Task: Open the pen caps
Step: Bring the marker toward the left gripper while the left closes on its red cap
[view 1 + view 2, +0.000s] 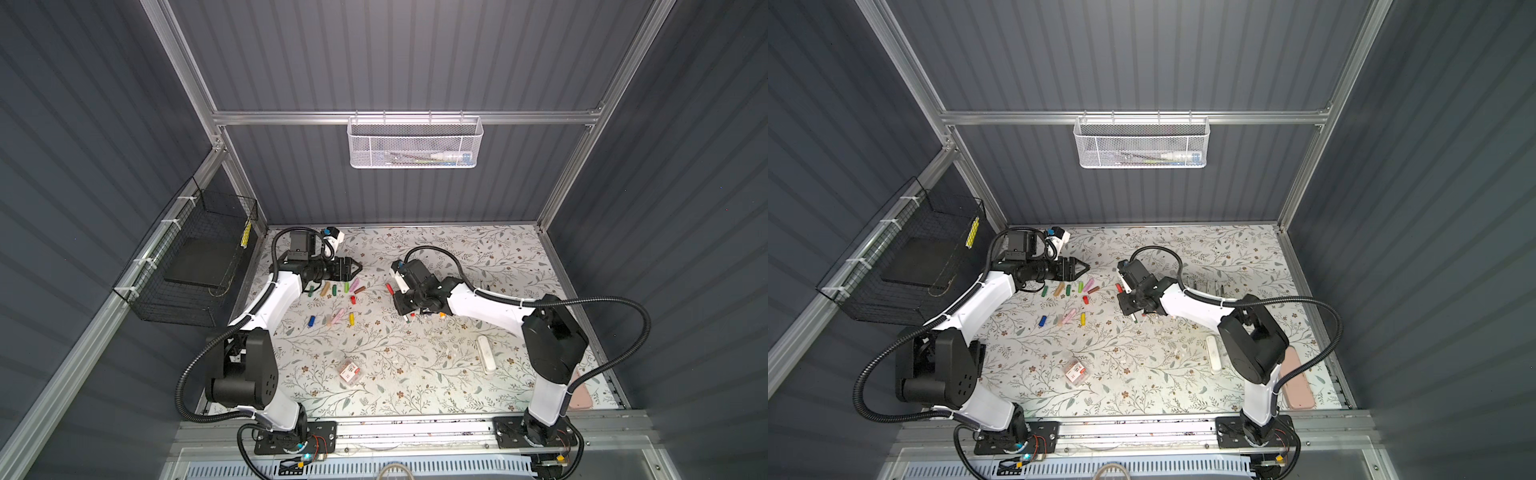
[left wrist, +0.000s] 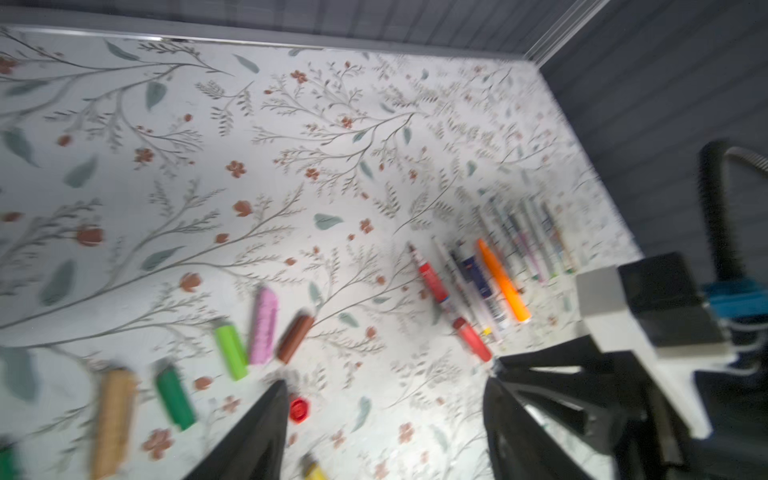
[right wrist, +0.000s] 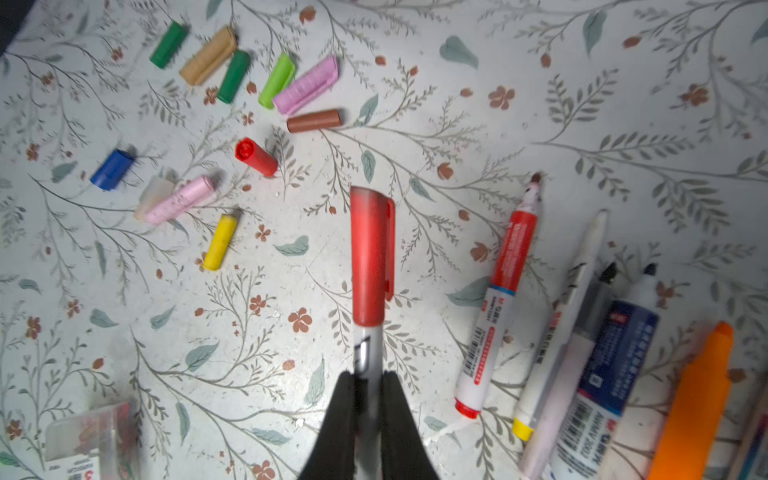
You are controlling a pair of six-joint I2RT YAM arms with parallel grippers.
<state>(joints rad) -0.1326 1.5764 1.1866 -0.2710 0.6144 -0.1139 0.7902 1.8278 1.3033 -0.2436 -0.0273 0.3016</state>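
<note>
Jaws on your right gripper (image 3: 368, 380) are clamped on the grey barrel of a pen (image 3: 368, 353) in the right wrist view. Its red cap (image 3: 372, 253) is on, sticking out ahead of the fingers over the floral table (image 3: 457, 137). Loose pen caps (image 3: 305, 85) lie on the table off to one side of it: a row of dark green, tan, dark green, light green, pink and brown, then blue, pale pink, yellow and a short red cap (image 3: 255, 157) closer to the held pen. On the pen's other side you have markers (image 3: 505, 291) lying side by side, the red-labelled one with its tip bare. The left wrist view is blurred, yet you can see your left gripper (image 2: 386, 399) with its jaws apart and nothing between them. The short red cap lies just beside one finger (image 2: 262, 436), and the row of caps runs off past it. In both top views the left gripper reaches level toward the right arm, just behind the far row of caps. The right gripper tilts down near the table's middle, with the red cap (image 1: 389, 287) (image 1: 1119, 286) poking out toward the caps. A white case (image 1: 486, 353) lies near the right arm, well apart from them.
</note>
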